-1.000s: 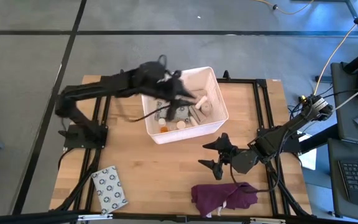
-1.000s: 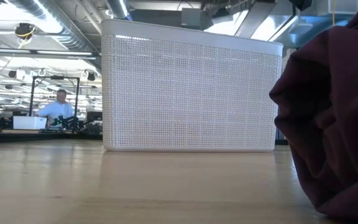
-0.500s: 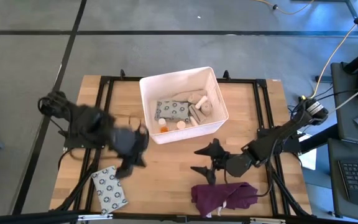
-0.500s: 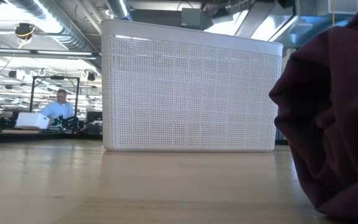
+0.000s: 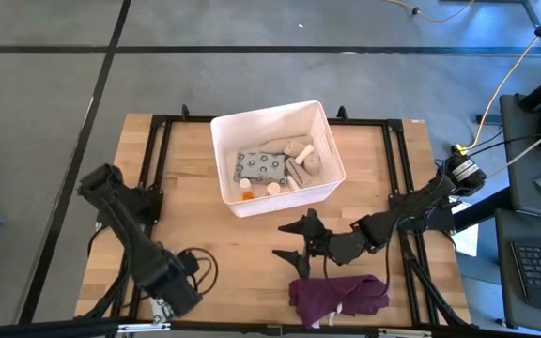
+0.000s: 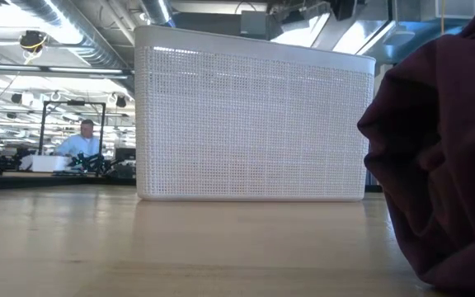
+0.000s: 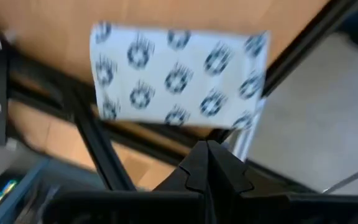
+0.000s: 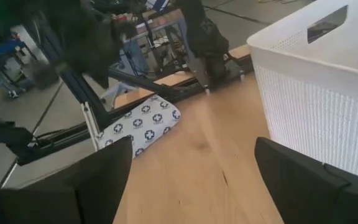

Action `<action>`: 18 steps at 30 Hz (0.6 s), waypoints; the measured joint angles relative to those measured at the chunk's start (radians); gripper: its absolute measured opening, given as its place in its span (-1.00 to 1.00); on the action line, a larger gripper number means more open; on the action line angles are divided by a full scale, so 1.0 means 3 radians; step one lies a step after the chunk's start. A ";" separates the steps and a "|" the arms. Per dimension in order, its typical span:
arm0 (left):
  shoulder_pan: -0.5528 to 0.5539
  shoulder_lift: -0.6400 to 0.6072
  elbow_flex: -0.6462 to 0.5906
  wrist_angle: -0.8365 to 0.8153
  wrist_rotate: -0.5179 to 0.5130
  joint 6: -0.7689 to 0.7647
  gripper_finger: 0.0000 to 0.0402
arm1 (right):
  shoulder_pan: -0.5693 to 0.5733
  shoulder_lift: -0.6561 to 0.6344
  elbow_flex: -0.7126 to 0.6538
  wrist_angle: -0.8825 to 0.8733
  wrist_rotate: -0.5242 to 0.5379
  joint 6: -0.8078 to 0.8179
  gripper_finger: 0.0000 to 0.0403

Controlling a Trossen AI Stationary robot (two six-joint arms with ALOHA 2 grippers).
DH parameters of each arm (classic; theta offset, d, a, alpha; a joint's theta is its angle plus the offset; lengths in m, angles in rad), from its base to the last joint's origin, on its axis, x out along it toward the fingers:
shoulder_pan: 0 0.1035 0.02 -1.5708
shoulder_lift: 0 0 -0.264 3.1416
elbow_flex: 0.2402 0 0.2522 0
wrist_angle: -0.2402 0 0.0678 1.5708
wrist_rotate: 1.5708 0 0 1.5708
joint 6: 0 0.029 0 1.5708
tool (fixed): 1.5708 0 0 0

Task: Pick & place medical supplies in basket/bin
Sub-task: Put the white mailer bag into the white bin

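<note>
The white basket (image 5: 224,141) stands at the table's far middle and holds a patterned packet (image 5: 261,167), beige rolls (image 5: 301,161) and an orange pill bottle (image 5: 246,194). A second flat patterned packet (image 7: 179,78) lies at the table's near left corner, also seen in the right wrist view (image 8: 143,126). My left gripper (image 5: 178,295) hovers over it, fingers (image 7: 209,163) shut, and hides it in the high view. My right gripper (image 5: 294,250) is open and empty, near the basket's near side, above the table.
A dark purple cloth (image 5: 341,296) lies bunched at the near edge, just to the near side of my right gripper; it fills the right of the low view (image 6: 444,148). A black metal frame (image 5: 154,150) runs along the table's edges. Bare wood lies between the basket and the near edge.
My left arm has swung from over the basket toward the table's near left corner and now hangs over the patterned packet. My right gripper has moved a little toward the table's left and near edge, staying open. The packet and basket have not moved.
</note>
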 joint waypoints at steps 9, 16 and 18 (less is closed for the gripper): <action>-0.0180 0.0196 -0.0680 0.1074 0.0254 -0.0139 -0.99 | 0.0000 0.0000 -0.0001 0.0022 -0.0001 0.0078 0.69; -0.0210 0.0194 -0.1134 0.1301 0.0488 -0.0258 -0.99 | 0.0000 0.0000 -0.0001 0.0022 -0.0001 0.0074 0.69; -0.0229 0.0193 -0.1278 0.1308 0.0639 -0.0302 -1.00 | 0.0000 0.0000 -0.0001 0.0019 -0.0001 0.0073 0.69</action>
